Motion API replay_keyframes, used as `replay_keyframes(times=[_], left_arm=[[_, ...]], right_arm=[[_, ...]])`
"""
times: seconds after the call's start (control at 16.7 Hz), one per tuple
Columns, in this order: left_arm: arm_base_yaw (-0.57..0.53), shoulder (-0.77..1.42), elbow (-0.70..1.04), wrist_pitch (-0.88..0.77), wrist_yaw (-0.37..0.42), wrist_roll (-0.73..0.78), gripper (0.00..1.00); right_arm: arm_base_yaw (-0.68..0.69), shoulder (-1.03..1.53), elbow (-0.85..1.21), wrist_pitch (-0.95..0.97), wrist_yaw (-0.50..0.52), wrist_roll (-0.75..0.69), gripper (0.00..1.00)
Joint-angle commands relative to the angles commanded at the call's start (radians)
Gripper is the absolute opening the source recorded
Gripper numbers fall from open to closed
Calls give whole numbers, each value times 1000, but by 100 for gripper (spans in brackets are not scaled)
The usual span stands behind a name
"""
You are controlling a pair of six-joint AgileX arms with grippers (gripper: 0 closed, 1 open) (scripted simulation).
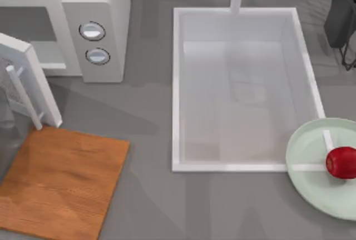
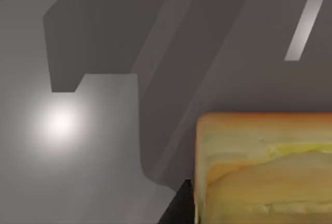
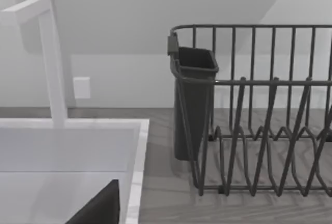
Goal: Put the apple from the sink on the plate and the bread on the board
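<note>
Board (image 1: 61, 184) top bare; open microwave door (image 1: 28, 84) crowds its far edge, perhaps touching.

A: Where is the small glossy red apple (image 1: 341, 163) seen?
B: On the pale mint-green round plate (image 1: 311, 181), overlapping the white rectangular sink's (image 1: 177, 84) right front corner.
A: Others?
B: Thick yellow-sided bread slice (image 2: 264, 169) is seen close up; orange-brown wooden board (image 1: 58, 181) is bare, front left.

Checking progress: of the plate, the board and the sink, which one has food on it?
The plate at the table's right edge: the apple sits on it. The board and sink hold nothing.
</note>
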Motion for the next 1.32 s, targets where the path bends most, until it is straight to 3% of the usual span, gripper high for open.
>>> replay_keyframes(times=[0.96, 1.32], left_arm=[[-4, -152, 232, -387, -1, -12, 0], [-3, -153, 242, -400, 2, -8, 0]], right_arm=[[0, 0, 0, 0, 0, 0, 100], [0, 0, 0, 0, 0, 0, 100]])
